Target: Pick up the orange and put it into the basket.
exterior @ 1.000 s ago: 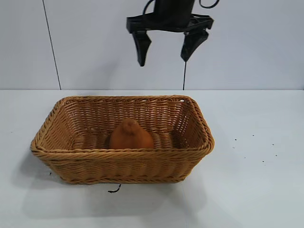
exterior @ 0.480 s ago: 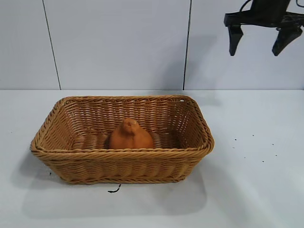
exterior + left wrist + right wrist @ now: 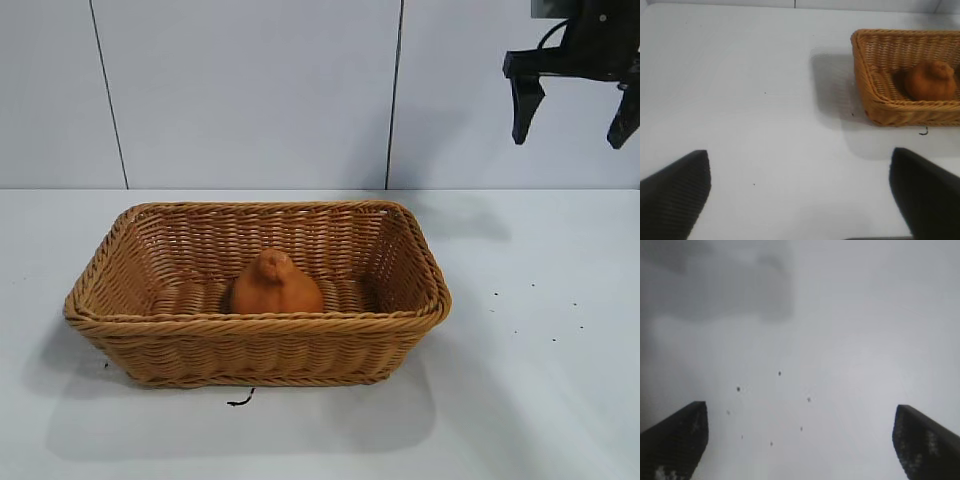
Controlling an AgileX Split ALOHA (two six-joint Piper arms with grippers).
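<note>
Orange (image 3: pixel 273 285) seated mid-basket (image 3: pixel 150 325) | right gripper (image 3: pixel 573 107) at 2 o'clock, jaws wide, empty | left gripper (image 3: pixel 800 192) parked, jaws wide, empty | risk: slight; only a low return pass could clip the rim.

Lighting: bright, even, overhead. Soft shadow on table (image 3: pixel 540 400) beneath and left of basket (image 3: pixel 250 350). No glare. Right wrist view hazy, unfocused; exterior view sharp.

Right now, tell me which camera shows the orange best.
The exterior view: the orange sits centred in the basket, only its base hidden by the near rim. The left wrist view shows it near the edge; the right wrist view misses it.
</note>
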